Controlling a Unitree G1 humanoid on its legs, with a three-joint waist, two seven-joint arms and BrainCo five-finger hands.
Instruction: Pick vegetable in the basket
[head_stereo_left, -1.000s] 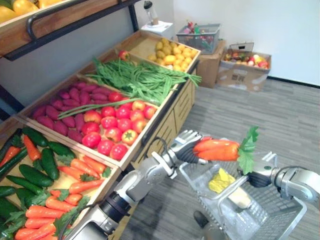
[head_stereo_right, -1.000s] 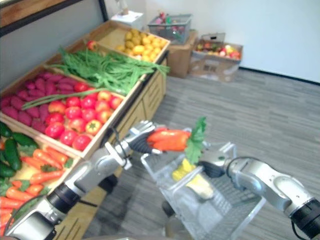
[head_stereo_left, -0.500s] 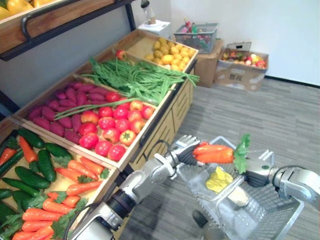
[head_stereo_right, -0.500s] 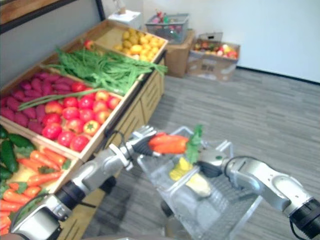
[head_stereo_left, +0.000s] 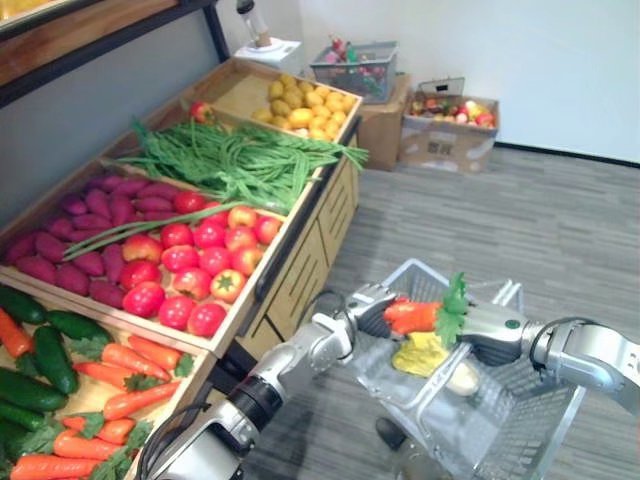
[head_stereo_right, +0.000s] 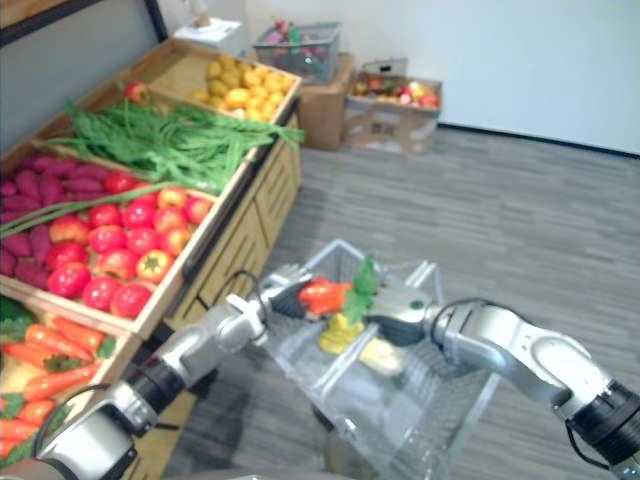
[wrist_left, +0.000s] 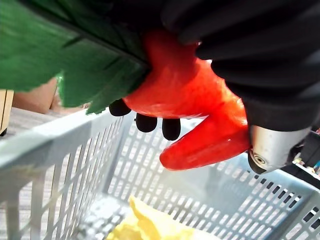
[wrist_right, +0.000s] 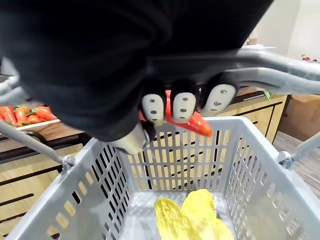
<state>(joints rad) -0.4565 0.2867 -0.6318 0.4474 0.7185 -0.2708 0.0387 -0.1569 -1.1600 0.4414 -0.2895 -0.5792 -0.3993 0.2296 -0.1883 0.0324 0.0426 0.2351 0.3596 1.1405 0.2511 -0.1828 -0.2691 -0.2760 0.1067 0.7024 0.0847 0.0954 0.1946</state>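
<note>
While your left hand has its fingers curled tight round the carrot, the job stands at the drop-off. The carrot hangs over the open mouth of the grey basket at about 5 o'clock in the head view, with its green top toward your right arm. It is not yet resting on anything. From the left wrist camera its pointed end sits above the mesh walls, with a yellow item lying on the basket floor beneath.

Your right hand is clamped on the basket's handle and carries the load, its fingers hooked over the grey bar.

My reading of the next move is to bring the left hand down a little, so the carrot sits below the rim. Then let the fingers spread so it settles beside the yellow item rather than bouncing out. Hold the right hand level while you do it (a tipped basket would likely send the carrot against the near wall). Watch the leafy top, which stands close to the handle and could snag there.

The produce stand runs from 8 to 11 o'clock, with tomatoes in its middle crate. As for writing, a cardboard box at 1 o'clock bears some print, too small to make out.
</note>
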